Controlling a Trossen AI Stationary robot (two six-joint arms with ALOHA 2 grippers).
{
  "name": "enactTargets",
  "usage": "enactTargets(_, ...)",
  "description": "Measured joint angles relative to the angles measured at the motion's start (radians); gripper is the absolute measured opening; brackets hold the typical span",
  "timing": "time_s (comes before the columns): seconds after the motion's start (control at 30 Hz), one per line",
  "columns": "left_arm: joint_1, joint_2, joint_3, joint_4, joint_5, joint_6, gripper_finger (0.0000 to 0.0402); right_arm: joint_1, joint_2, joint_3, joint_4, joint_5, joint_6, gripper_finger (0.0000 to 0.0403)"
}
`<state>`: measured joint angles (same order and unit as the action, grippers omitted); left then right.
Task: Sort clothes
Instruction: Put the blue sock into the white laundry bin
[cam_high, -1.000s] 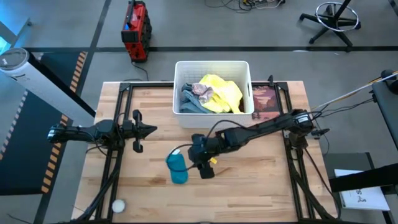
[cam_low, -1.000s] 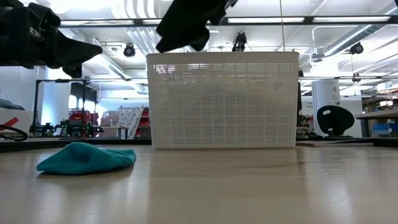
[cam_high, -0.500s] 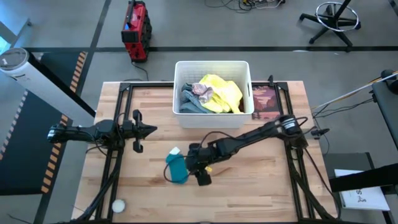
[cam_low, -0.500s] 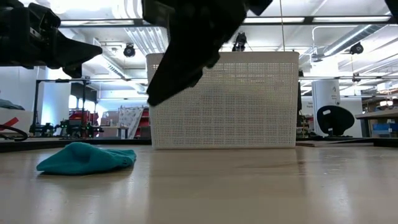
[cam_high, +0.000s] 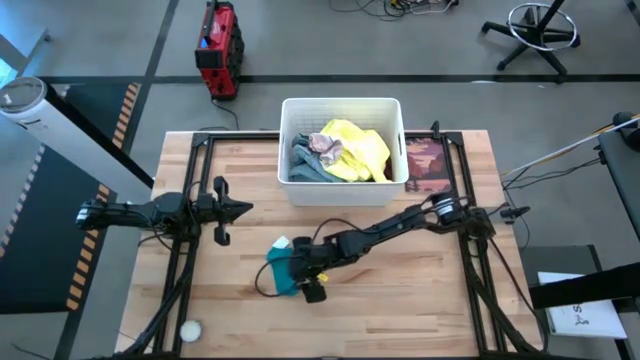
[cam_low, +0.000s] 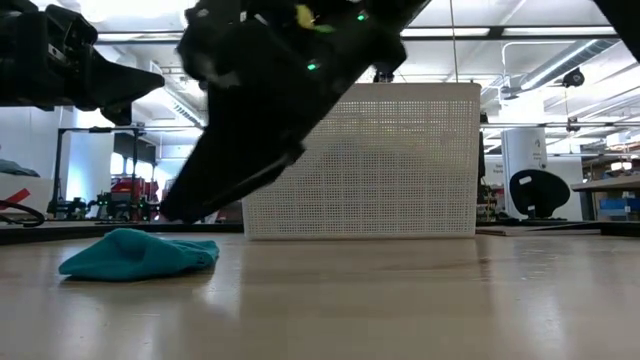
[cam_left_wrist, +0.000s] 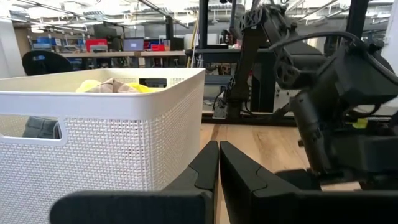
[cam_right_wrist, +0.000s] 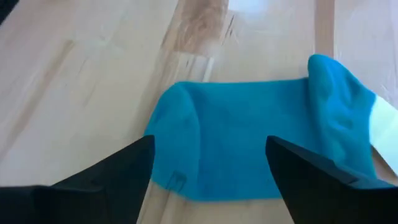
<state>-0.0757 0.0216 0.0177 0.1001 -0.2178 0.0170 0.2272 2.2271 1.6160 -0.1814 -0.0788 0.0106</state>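
- My right gripper (cam_right_wrist: 208, 168) hangs low over the teal garment (cam_right_wrist: 261, 137), fingers spread wide either side of it, holding nothing.
- The teal garment lies flat on the table (cam_high: 400, 300), in front of the basket (cam_high: 342, 107).
- The other clothes (cam_high: 345, 152) sit in the basket.
- My left gripper (cam_high: 240, 208) waits at the table's left, fingers closed, empty.

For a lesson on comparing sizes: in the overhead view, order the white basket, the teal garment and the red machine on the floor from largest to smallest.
1. White basket
2. Red machine
3. Teal garment, partly hidden by the right gripper

The machine sits farther from the camera.
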Motion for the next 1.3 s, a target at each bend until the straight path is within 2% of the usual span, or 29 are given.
enactTargets(0.17, 0.000, 0.000, 0.000, -0.004, 0.000, 0.000, 0.0001, 0.002, 0.076, 0.084, 0.000, 0.000, 0.025, 0.0285)
enactTargets(0.37, 0.000, 0.000, 0.000, -0.006, 0.000, 0.000, 0.0001, 0.002, 0.164, 0.200, -0.074, 0.004, 0.041, 0.0244)
enactTargets(0.5, 0.000, 0.000, 0.000, -0.008, 0.000, 0.000, 0.0001, 0.001, 0.195, 0.277, -0.171, 0.006, 0.020, 0.0189)
enactTargets(0.63, 0.000, 0.000, 0.000, -0.007, 0.000, 0.000, 0.0001, 0.001, 0.211, 0.350, -0.271, 0.007, -0.030, 0.0109)
enactTargets(0.73, 0.000, 0.000, 0.000, -0.001, 0.000, 0.000, 0.0001, 0.002, 0.209, 0.386, -0.307, 0.050, -0.076, 0.0043)
enactTargets(0.8, 0.000, 0.000, 0.000, 0.004, 0.000, 0.000, 0.0001, 0.002, 0.195, 0.412, -0.350, 0.085, -0.114, 0.0014)
enactTargets(1.0, 0.000, 0.000, 0.000, 0.003, 0.000, 0.000, 0.0001, 0.000, 0.148, 0.554, -0.554, 0.223, -0.181, 0.0021)
enactTargets(1.13, 0.000, 0.000, 0.000, 0.003, 0.000, 0.000, 0.0001, 0.000, 0.094, 0.659, -0.661, 0.342, -0.230, 0.0009)
enactTargets(1.23, 0.000, 0.000, 0.000, 0.003, 0.000, 0.000, 0.0001, 0.000, 0.039, 0.737, -0.737, 0.451, -0.257, 0.0004)
enactTargets(1.3, 0.000, 0.000, 0.000, 0.003, 0.000, 0.000, 0.0001, 0.001, -0.024, 0.736, -0.752, 0.555, -0.261, 0.0005)
